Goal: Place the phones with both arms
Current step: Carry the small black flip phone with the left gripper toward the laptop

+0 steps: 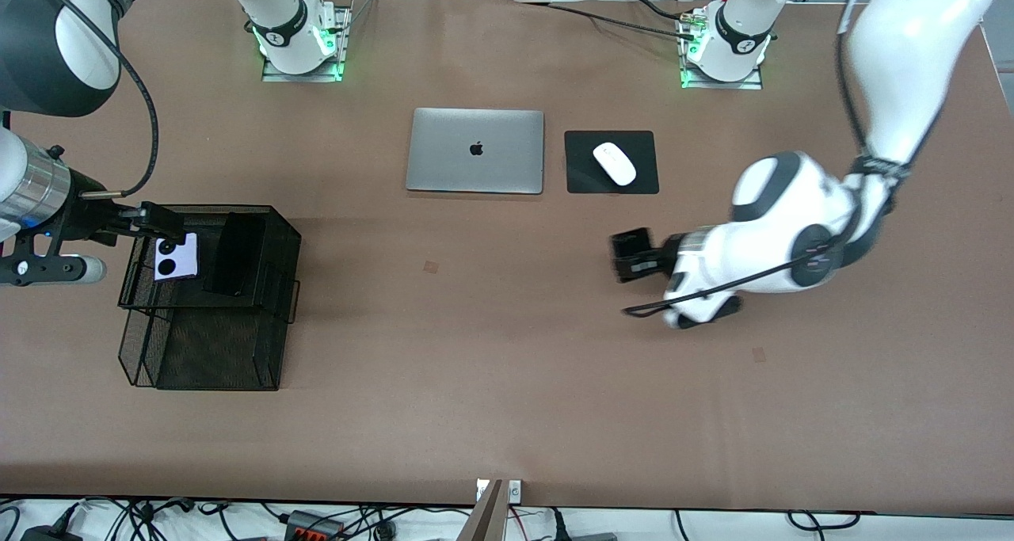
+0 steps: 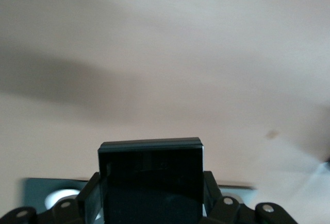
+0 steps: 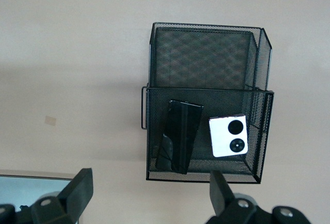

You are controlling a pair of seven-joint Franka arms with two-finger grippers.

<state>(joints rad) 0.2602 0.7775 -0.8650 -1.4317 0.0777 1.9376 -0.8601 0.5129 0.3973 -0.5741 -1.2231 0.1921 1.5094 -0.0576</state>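
left gripper (image 1: 622, 257): over bench (image 1: 491, 351), fingers clamped on small black phone (image 2: 150, 177) | right gripper (image 1: 162, 224): over mesh basket (image 1: 261, 303) holding lavender phone (image 1: 175, 257), black slab phone (image 1: 235, 253); fingers spread, empty

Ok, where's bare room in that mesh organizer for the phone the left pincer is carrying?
The left pincer grips the small black phone over bare table. In the mesh organizer, the upper compartment is crowded: the long black phone leans beside the lavender phone, with the open right pincer over it. The lower compartment is free.
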